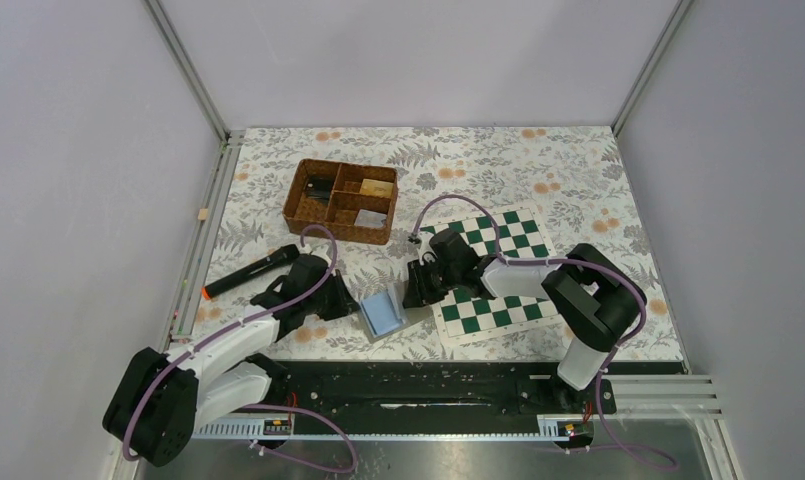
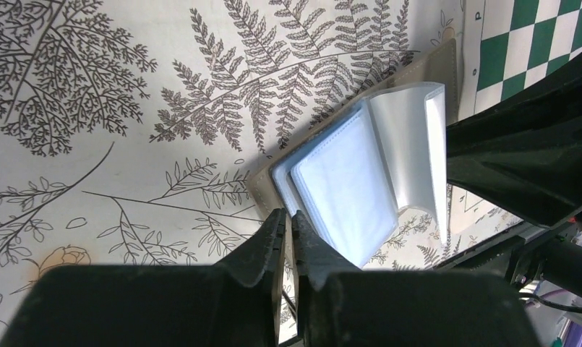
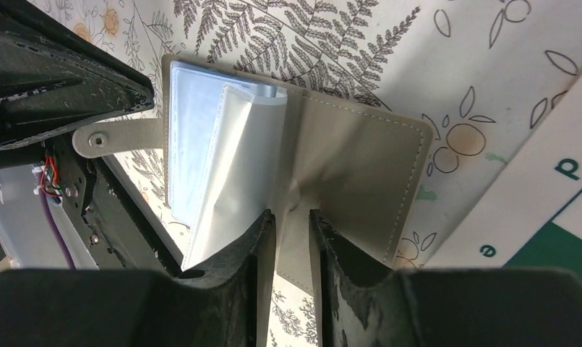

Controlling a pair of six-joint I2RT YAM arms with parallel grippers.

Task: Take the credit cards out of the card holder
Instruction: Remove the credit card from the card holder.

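The card holder (image 1: 383,312) lies open on the floral cloth between my two grippers, grey outside with light blue clear sleeves inside. In the left wrist view the sleeves (image 2: 345,181) fan up from the grey cover. My left gripper (image 2: 288,214) is shut to a thin slit on the holder's near edge. My right gripper (image 3: 288,215) is part open over the grey right-hand cover (image 3: 360,152), which puckers at the fingertips. In the top view the left gripper (image 1: 350,305) is at the holder's left and the right gripper (image 1: 410,298) at its right. I can make out no credit card in the sleeves.
A brown wicker compartment basket (image 1: 338,235) stands behind with small items in it. A green-and-white chessboard mat (image 1: 498,235) lies to the right, under the right arm. A black microphone with an orange tip (image 1: 253,272) lies at the left. The holder's strap tab (image 3: 114,137) sticks out leftward.
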